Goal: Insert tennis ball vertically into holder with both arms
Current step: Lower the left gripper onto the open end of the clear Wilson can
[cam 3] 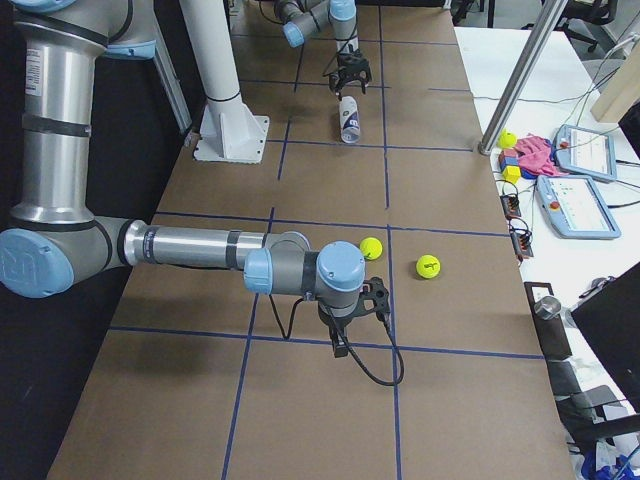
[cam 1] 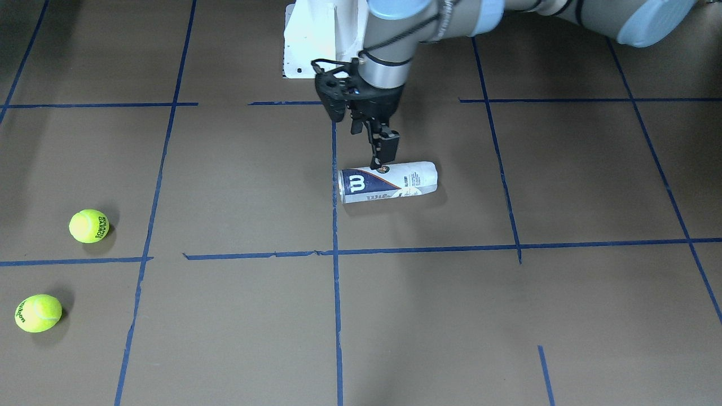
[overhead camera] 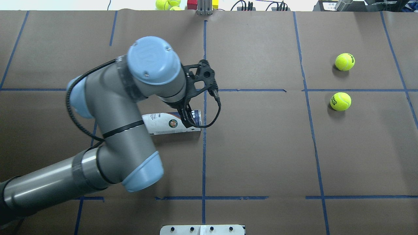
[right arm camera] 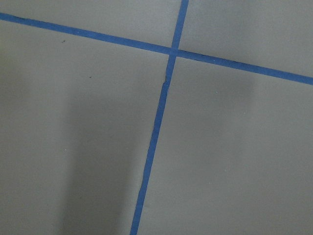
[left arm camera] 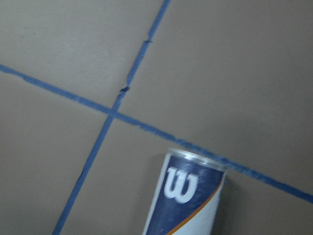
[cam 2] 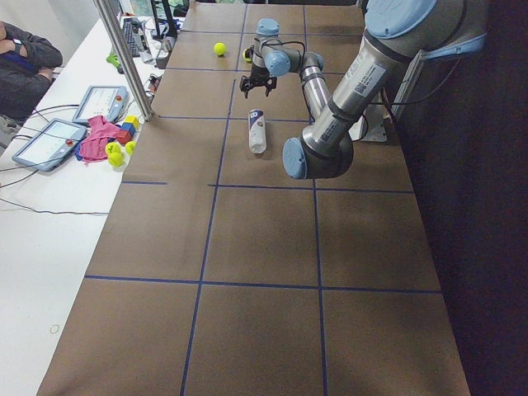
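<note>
The left fingers [cam 1: 385,148] point down, spread apart, with nothing between them. Their tips sit over the navy end of the holder [cam 1: 395,181]; they do not touch it. The holder lies on its side on the tabletop [cam 1: 564,316], its silver rim just beside a blue tape line [cam 1: 335,225].

The front-facing view shows the holder's whole length. In the overhead view the left arm [overhead camera: 124,130] covers the holder's closed end. The left wrist view shows only the rim end with the white "W", and no fingers.

The right fingers [cam 3: 338,345] appear only in the exterior right view, pointing down at the tabletop near a tape line. We cannot tell how far apart they are. The right wrist view shows only crossed tape. The right arm [cam 3: 200,247] reaches out low over the tabletop.

Two tennis balls [cam 1: 88,226] [cam 1: 38,313] rest well apart from the holder, toward the robot's right, well away from the right fingers. The white pedestal base [cam 1: 316,39] stands behind the left fingers.
</note>
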Controlling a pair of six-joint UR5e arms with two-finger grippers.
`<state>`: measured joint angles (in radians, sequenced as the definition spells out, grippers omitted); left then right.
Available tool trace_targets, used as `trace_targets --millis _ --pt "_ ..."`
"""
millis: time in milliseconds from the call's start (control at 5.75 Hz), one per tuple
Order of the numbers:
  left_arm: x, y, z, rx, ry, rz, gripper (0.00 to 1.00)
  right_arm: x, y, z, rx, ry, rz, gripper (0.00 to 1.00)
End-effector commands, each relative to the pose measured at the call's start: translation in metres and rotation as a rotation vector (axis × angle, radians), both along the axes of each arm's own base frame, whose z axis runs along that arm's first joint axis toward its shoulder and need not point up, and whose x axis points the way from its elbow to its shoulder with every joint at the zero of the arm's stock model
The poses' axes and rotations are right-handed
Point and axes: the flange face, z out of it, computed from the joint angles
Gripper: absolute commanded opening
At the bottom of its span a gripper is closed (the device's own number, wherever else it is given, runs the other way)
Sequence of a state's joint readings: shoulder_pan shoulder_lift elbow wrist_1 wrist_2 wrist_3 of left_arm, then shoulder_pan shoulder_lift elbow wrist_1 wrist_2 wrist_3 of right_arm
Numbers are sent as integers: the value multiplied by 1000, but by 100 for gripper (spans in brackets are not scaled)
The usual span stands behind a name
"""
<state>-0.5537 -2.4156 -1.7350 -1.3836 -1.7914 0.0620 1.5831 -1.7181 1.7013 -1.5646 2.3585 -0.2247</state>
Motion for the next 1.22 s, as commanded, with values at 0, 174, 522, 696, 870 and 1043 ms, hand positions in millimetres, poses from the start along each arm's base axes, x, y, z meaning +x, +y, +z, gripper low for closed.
trace_targets --millis 0,174,522,696,870,1043 --pt "48 -4 -4 123 -227 57 100 0 0 1 -2 -1 1 100" --pt "58 5 2 101 -322 78 100 0 0 1 -2 -1 1 100" --pt "91 20 4 75 -380 122 100 0 0 0 -1 -1 0 100" --pt "96 18 12 70 -397 122 100 0 1 1 -1 -1 -1 100" --pt "103 19 16 76 -409 119 100 0 1 1 -1 -1 -1 100" --pt "104 18 10 81 -400 117 100 0 1 1 -1 -1 -1 100"
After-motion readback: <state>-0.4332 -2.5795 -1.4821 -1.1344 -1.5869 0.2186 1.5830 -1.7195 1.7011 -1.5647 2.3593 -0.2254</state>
